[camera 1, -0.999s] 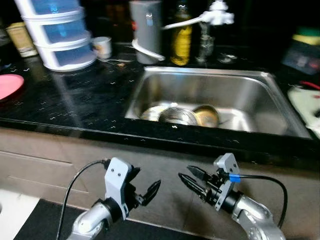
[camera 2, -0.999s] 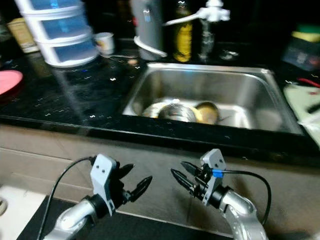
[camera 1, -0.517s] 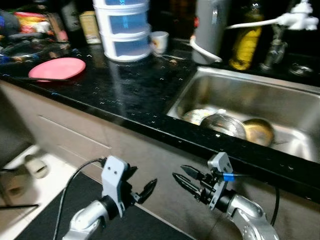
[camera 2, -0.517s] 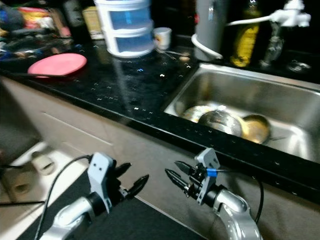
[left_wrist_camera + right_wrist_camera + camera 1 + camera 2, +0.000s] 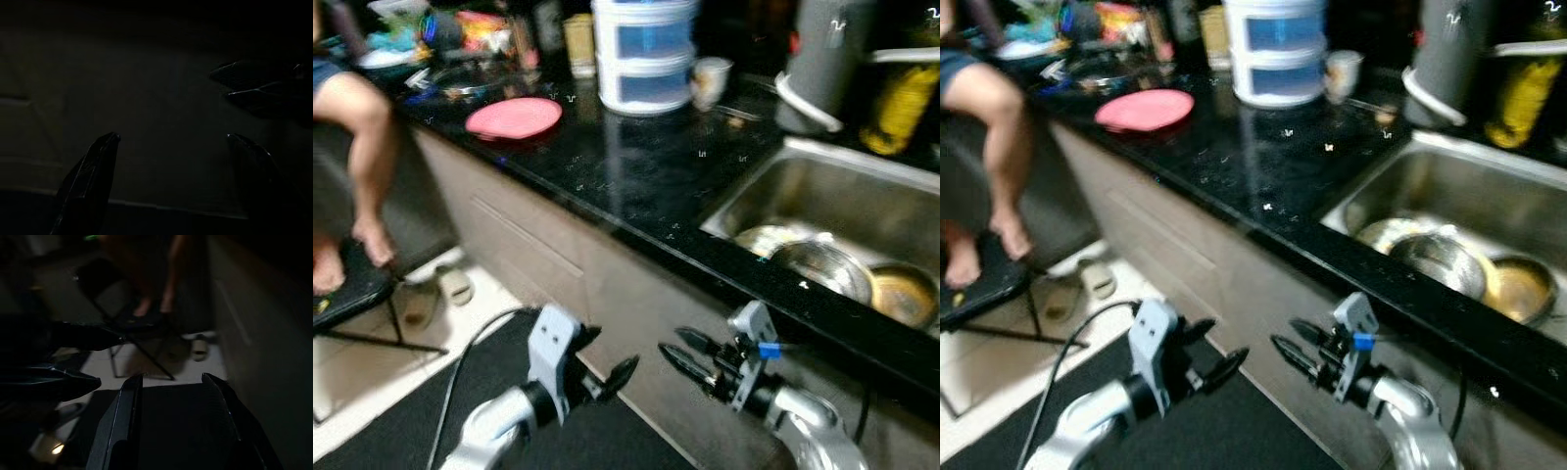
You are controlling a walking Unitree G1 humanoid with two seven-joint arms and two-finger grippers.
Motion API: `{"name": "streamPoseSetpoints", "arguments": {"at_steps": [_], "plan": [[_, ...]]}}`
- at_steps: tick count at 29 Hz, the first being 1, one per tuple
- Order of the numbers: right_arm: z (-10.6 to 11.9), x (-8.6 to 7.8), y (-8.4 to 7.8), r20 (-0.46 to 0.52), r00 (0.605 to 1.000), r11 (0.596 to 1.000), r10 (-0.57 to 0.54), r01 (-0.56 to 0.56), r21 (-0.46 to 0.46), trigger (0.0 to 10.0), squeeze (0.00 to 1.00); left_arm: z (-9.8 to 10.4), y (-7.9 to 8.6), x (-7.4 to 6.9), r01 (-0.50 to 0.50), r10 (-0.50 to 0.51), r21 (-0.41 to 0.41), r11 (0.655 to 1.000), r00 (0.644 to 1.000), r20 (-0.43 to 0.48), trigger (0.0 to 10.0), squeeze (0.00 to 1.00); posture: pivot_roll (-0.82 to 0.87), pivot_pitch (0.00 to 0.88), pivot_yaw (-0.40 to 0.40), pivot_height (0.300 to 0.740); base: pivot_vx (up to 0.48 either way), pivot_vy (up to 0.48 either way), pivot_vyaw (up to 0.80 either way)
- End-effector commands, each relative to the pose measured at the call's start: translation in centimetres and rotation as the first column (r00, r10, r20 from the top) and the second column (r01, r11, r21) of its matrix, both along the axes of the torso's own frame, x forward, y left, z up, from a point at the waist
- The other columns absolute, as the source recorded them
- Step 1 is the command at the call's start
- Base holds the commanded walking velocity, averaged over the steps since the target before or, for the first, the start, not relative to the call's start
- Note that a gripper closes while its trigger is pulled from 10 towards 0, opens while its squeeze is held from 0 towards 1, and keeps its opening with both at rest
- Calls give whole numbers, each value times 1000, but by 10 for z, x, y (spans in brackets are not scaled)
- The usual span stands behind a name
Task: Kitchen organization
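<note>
A black stone counter [image 5: 636, 176] runs from upper left to right, with a steel sink [image 5: 822, 196] at its right end. In the sink lie a steel bowl [image 5: 822, 269] and a brass-coloured bowl [image 5: 904, 294]. A pink plate [image 5: 514, 117] rests on the counter at the left, and a stack of white and blue containers [image 5: 644, 54] stands to the right of it. Low in front of the cabinet, my left gripper [image 5: 607, 367] and my right gripper [image 5: 677, 352] are both open and hold nothing. In the dark left wrist view, my left gripper [image 5: 171, 142] faces the cabinet front.
A person's bare legs [image 5: 357, 147] rest on a black stool [image 5: 352, 294] at the left, with slippers [image 5: 435, 294] on the tiled floor. A grey kettle [image 5: 822, 59], a cup [image 5: 710, 80] and a yellow bottle [image 5: 891, 98] stand behind the sink. A dark mat [image 5: 431, 411] lies underfoot.
The camera has swung left: the sink slid to the right and the pink plate, the person and the stool came into view. Both grippers stay open and low.
</note>
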State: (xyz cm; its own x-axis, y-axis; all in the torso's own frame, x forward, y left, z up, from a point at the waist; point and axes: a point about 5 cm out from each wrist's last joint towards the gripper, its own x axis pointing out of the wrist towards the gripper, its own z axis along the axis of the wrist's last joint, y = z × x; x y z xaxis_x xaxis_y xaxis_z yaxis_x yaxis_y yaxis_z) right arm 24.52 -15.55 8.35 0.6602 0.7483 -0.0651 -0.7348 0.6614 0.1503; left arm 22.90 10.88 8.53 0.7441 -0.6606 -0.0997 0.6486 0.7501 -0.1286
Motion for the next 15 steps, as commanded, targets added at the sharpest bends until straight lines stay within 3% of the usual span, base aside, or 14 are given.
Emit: {"name": "streamPoseSetpoints", "arguments": {"at_steps": [1, 15], "plan": [[-2, -2, 0, -11, 1000, 1000, -1, 1, 12, 10000, 0, -3, 0, 0, 2, -2, 12, 1000, 1000, -10, 10000, 0, -13, 0, 10, 740, 0, 0, 794], [-1, -2, 0, -5, 1000, 1000, 12, -12, 18, 10000, 0, -3, -2, 1, 25, -25, 13, 1000, 1000, -12, 10000, 0, -14, 0, 13, 740, 0, 0, 794]]}}
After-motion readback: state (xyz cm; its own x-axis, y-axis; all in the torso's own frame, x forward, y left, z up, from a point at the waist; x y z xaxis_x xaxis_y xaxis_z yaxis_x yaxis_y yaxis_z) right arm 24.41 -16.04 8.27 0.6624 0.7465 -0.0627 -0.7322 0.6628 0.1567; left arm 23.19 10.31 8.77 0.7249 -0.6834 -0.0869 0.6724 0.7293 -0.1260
